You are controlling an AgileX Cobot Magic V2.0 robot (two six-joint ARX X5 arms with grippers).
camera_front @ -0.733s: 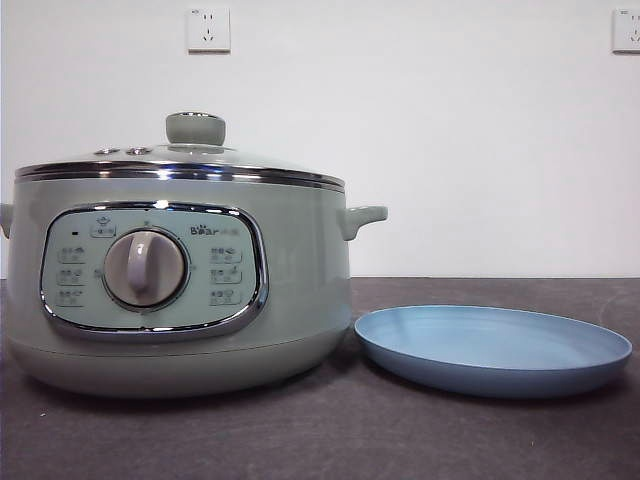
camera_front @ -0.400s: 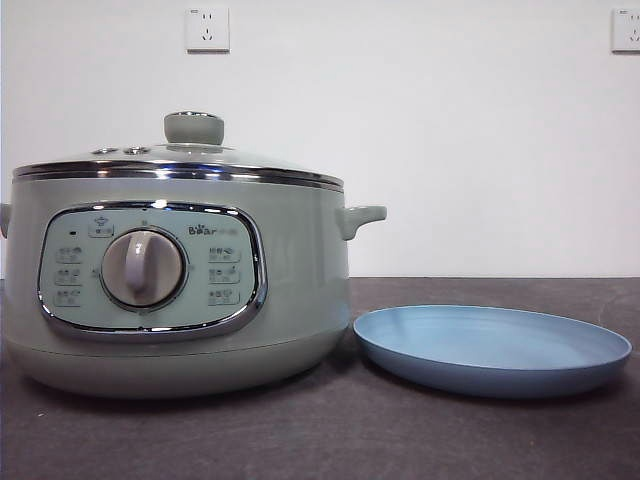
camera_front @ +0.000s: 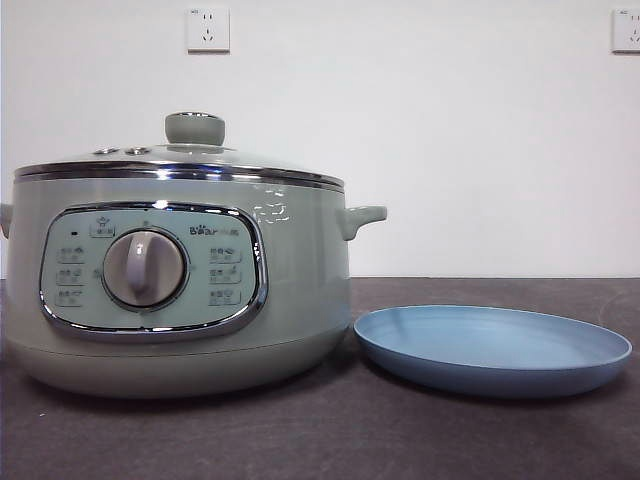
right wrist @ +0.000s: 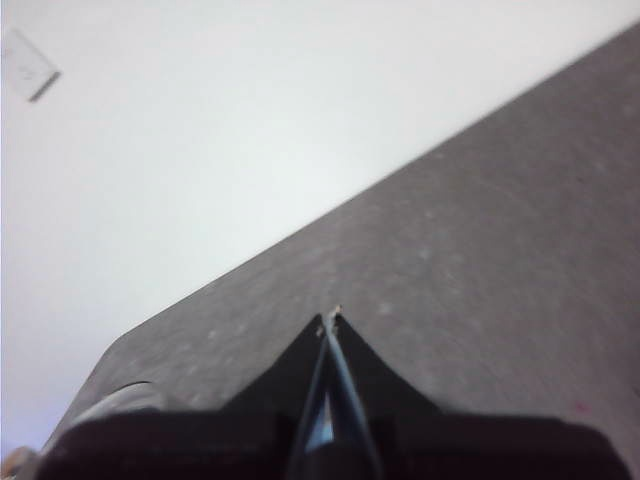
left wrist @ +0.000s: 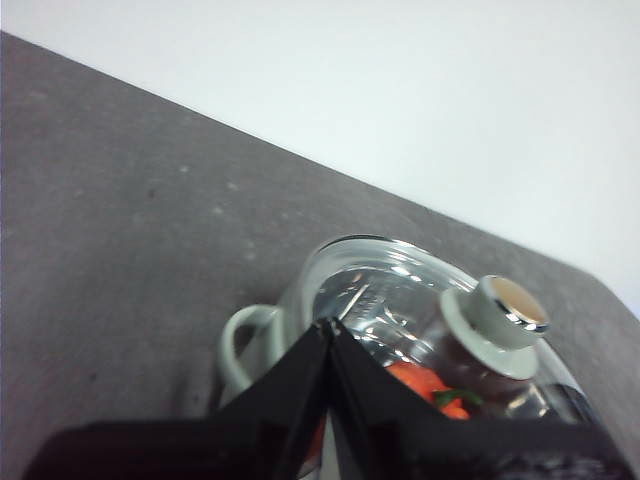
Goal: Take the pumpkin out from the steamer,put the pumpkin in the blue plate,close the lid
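Observation:
The sage-green steamer [camera_front: 180, 290] stands at the left of the table with its glass lid [camera_front: 180, 160] on, knob [camera_front: 195, 128] upright. The blue plate [camera_front: 492, 348] lies empty to its right. In the left wrist view the lid [left wrist: 400, 300] and its knob [left wrist: 497, 315] show from above, and the orange pumpkin [left wrist: 425, 385] shows through the glass. My left gripper [left wrist: 328, 328] is shut and empty, above the pot near its side handle [left wrist: 240, 345]. My right gripper [right wrist: 330, 318] is shut and empty, with the blue plate behind its fingers. Neither arm shows in the front view.
The dark grey table [camera_front: 330, 440] runs to a white wall with two sockets [camera_front: 208, 30]. A pale edge of something [right wrist: 110, 405] shows at the corner of the right wrist view.

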